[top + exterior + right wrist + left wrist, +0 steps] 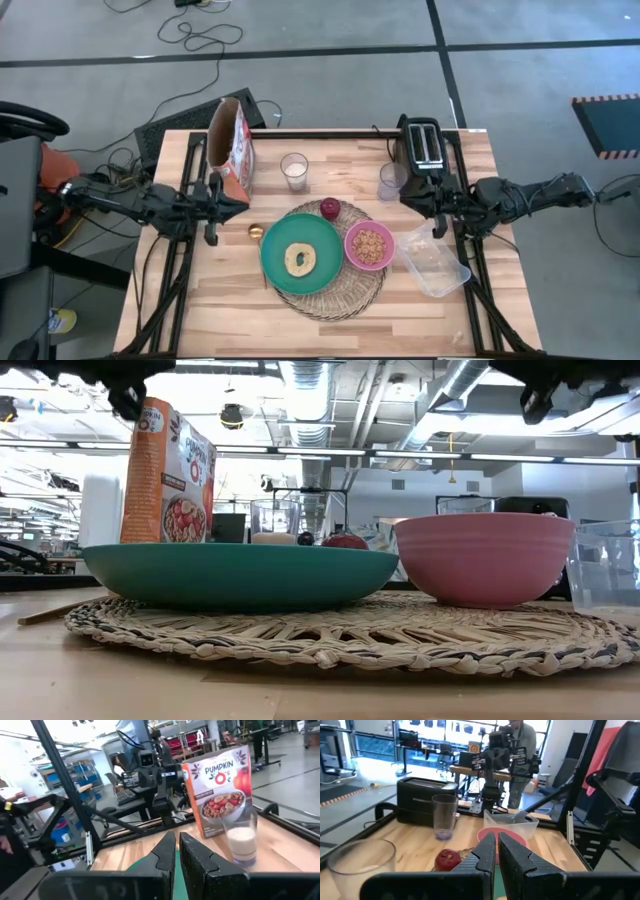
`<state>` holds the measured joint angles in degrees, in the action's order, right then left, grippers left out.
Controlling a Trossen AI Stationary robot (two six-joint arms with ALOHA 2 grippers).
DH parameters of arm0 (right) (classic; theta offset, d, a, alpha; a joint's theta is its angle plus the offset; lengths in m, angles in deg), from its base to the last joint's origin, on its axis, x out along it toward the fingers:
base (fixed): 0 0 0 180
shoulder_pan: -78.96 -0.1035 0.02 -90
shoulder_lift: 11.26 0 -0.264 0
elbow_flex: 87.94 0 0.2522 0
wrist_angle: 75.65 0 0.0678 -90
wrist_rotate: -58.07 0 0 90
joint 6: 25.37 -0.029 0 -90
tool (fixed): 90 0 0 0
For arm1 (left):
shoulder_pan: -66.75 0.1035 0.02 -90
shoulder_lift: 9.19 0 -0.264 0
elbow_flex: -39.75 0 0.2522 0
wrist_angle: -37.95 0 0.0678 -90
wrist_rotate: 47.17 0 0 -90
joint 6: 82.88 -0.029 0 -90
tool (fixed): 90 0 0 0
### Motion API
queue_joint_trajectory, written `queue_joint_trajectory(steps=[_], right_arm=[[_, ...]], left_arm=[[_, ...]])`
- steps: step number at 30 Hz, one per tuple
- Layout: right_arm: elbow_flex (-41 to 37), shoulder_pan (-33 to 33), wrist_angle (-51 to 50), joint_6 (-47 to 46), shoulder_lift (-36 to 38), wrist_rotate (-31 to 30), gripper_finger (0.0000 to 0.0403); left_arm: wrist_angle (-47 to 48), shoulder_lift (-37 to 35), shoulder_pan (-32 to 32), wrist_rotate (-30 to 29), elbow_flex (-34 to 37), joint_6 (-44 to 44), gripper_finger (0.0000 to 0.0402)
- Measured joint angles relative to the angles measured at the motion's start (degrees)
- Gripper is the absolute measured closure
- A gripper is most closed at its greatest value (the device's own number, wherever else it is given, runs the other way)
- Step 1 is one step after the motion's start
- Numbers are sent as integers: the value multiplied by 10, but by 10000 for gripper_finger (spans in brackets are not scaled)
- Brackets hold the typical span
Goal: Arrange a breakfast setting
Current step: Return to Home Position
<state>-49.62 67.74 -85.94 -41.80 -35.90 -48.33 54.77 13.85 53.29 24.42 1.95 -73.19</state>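
Table (200,310) front lies open — cereal box (232,140), milk glass (294,171), toaster (423,143) line the back

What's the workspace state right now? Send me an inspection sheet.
Surface: wooden table, no spills seen.
Job's things: mat carries plate with bagel, bowl of cereal, and apple; spoon lies left of the plate; cereal box, milk glass and second glass stand behind the mat.
Clutter: toaster at the back; tub right of the mat.
Grippers: left gripper and right gripper above the table at either side, fingers shut, empty.
Cables: cables loose on the floor behind the table.
Surroundings: a person beyond the table.
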Motion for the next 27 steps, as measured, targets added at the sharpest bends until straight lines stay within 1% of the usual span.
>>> queue_joint_trajectory(steps=[2, 5, 8, 10, 12, 15, 20, 22, 25, 27], right_arm=[[-33, 0, 33, 0, 14, 5, 351], [-78, 0, 61, 3, 43, 37, 351], [-112, 0, 77, 13, 74, 65, 350], [-130, 0, 83, 20, 98, 73, 351], [-149, 0, 99, 30, 121, 73, 350], [-169, 0, 94, 37, 153, 73, 350], [-201, 0, 90, 43, 203, 73, 350], [-209, 0, 85, 47, 221, 73, 350], [-223, 0, 88, 59, 246, 73, 350], [-233, 0, 91, 62, 246, 73, 350]], left_arm=[[-30, -11, 0, 8, 32, 0, 395], [-94, -25, 0, 30, 78, 0, 395], [-154, -41, 0, 53, 122, 1, 395], [-177, -53, 0, 61, 150, 1, 395], [-180, -68, 0, 61, 175, 0, 395], [-179, -94, 0, 59, 206, -3, 395], [-181, -149, 0, 57, 232, -19, 395], [-169, -174, 0, 52, 234, -22, 395], [-127, -209, 0, 42, 234, -30, 395], [-100, -230, 0, 37, 234, -34, 395]])
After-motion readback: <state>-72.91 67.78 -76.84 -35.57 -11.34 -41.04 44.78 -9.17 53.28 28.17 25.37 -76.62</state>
